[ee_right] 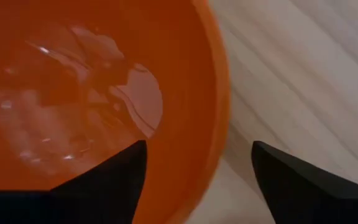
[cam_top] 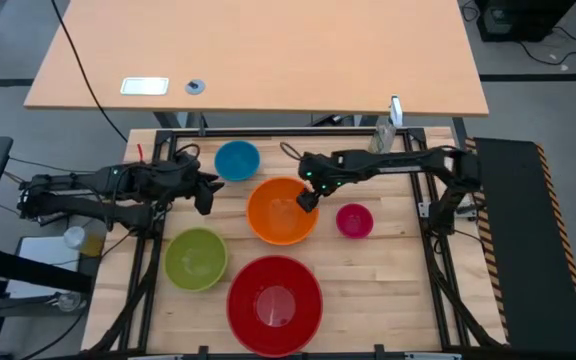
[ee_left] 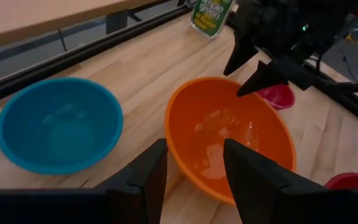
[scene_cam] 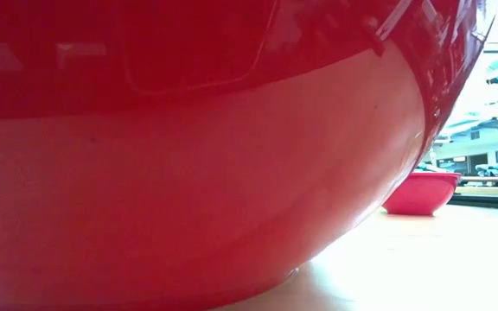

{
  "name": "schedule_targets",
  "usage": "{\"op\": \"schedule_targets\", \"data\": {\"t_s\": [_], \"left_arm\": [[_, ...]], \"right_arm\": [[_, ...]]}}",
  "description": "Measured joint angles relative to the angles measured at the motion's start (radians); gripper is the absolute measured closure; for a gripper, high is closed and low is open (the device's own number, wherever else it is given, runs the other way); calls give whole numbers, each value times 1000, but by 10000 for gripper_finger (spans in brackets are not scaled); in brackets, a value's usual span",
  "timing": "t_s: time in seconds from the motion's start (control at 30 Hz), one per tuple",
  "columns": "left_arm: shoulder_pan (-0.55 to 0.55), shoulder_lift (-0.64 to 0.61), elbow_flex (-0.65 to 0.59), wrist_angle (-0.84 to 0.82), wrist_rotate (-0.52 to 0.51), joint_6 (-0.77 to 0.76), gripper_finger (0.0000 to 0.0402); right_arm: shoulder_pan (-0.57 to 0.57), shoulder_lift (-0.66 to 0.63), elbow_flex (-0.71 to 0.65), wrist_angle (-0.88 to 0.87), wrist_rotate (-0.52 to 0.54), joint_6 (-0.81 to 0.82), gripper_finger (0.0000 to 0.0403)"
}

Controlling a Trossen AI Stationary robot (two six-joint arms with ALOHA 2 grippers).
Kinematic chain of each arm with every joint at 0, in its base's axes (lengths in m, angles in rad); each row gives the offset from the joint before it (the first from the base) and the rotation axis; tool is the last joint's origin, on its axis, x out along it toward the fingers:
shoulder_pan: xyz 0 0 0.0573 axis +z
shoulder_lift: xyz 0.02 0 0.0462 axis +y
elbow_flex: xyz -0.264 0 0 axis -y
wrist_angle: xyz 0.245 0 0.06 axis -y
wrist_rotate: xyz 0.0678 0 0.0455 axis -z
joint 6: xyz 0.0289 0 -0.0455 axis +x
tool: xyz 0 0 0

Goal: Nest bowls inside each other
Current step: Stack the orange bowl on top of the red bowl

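Note:
Five bowls rest apart on their bases on the wooden table. The blue bowl (cam_top: 236,160) is at the far side and the orange bowl (cam_top: 282,211) in the middle. The magenta bowl (cam_top: 354,220) lies to its right, the lime green bowl (cam_top: 196,258) at the near left, and the red bowl (cam_top: 274,304) nearest. My right gripper (cam_top: 308,200) hangs open over the orange bowl's right rim (ee_right: 219,93), one finger above the inside and one above the outside. My left gripper (ee_left: 194,149) is open, raised left of the orange bowl and the blue bowl (ee_left: 58,124).
The red bowl (scene_cam: 188,147) fills the low view, with the magenta bowl (scene_cam: 420,192) behind it. A green-labelled spray bottle stands at the table's far edge. Black frame rails (cam_top: 143,270) run along the table's sides. A second tabletop (cam_top: 268,50) lies beyond.

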Motion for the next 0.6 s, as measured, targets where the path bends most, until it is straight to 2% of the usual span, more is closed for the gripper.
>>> {"op": "schedule_targets", "data": {"t_s": [0.13,0.3,0.5,0.6], "left_arm": [[0,-1,0,0,0,0,240],[0,-2,0,0,0,-3,240],[1,-1,0,2,-25,-12,240],[2,-13,0,18,-40,-15,240]], "right_arm": [[0,72,9,10,0,-21,174],[0,119,9,12,-35,-16,266],[-13,114,9,12,-70,-7,364],[-30,91,10,19,-84,-13,388]]}}
